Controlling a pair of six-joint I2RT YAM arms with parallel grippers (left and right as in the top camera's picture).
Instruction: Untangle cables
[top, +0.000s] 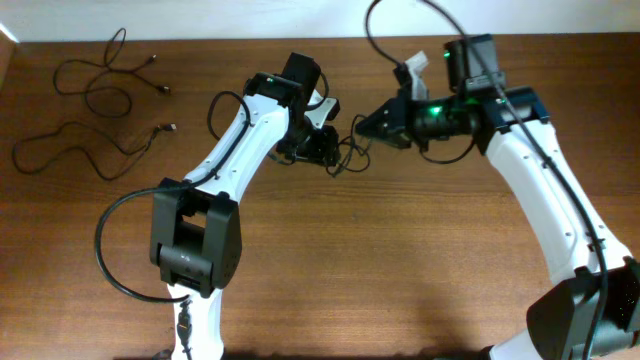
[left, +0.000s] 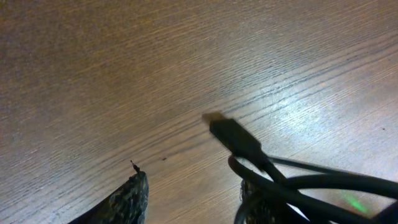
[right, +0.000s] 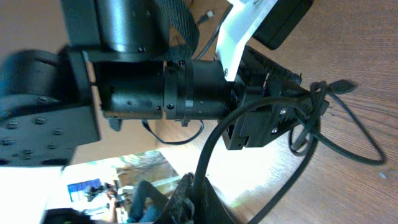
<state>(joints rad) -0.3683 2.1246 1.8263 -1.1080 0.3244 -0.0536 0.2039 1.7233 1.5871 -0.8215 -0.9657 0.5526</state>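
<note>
A small tangle of thin black cables (top: 351, 152) hangs above the wooden table between my two grippers. My left gripper (top: 324, 150) is at its left side. In the left wrist view its fingers (left: 193, 205) are apart with bare wood between them, and cable loops (left: 292, 186) drape over the right finger. A black plug (left: 233, 134) sticks out toward the table. My right gripper (top: 363, 124) is at the tangle's right side. In the right wrist view it (right: 200, 194) is shut on one black cable (right: 214, 146) that runs up to the tangle.
Two separate thin black cables lie at the far left of the table, one at the back (top: 108, 76) and one nearer (top: 80, 150). The left arm's wrist (right: 186, 87) fills much of the right wrist view.
</note>
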